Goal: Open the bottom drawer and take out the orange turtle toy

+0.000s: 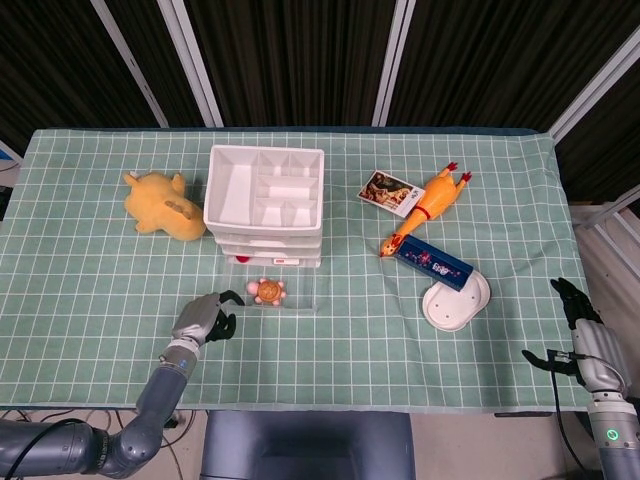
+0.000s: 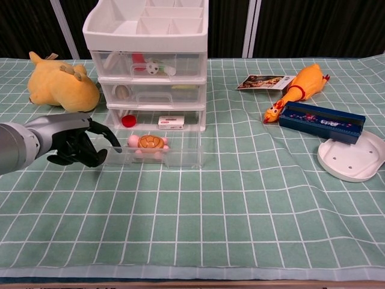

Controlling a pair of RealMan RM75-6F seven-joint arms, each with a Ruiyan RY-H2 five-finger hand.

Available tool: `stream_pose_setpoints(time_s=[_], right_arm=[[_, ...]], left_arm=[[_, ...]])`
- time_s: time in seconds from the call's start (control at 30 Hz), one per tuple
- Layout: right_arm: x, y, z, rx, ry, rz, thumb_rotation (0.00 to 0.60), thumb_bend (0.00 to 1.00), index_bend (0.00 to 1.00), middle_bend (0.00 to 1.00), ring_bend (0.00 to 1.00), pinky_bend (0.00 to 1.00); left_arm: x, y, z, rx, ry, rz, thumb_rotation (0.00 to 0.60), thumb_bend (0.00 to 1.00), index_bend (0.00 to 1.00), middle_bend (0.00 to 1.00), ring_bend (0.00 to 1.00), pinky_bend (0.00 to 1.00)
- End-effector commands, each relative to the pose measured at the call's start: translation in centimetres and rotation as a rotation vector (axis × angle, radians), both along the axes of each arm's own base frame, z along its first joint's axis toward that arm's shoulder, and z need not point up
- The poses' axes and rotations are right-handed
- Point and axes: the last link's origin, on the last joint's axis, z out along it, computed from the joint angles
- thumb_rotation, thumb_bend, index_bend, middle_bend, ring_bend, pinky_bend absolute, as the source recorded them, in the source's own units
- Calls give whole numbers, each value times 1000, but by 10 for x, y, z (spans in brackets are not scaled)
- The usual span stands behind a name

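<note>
The bench (image 1: 90, 330) carries a green checked cloth that runs to its near edge and to both side edges; the broad strip of cloth in front of the drawer unit (image 1: 265, 205) lies bare, widest toward the middle and right; the bottom drawer (image 2: 153, 150) stands pulled out toward the near edge, its clear front wall well forward of the two drawers above; the orange turtle toy (image 2: 147, 143) sits inside that drawer, close behind the front wall and left of its middle, with a small white box and a red piece further back.

To the left of the unit a yellow plush (image 1: 165, 205) lies near it, apart from the drawer; to the right, well apart, lie a picture card (image 1: 390, 192), a rubber chicken (image 1: 430, 205), a blue box (image 1: 435, 265) and a white dish (image 1: 455, 300), the box's end resting on the dish.

The left robot hand (image 2: 81, 144) hovers low at the drawer's left front corner, palm down, fingers curled with one dark fingertip hooked at the corner; whether it grips the wall I cannot tell; the forearm reaches in from the near left edge; the right robot hand (image 1: 585, 335) hangs off the bench's right side, fingers spread, holding nothing.
</note>
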Motion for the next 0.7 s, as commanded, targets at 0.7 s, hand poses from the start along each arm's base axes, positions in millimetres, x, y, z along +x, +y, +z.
stream_pose_setpoints(time_s=[0.7], right_arm=[[0,0,0,2,-3,-2,600,105,0,0,0,185]], left_arm=[[53,61,13,83,349,-301,600,297,356,1000,1000,1000]])
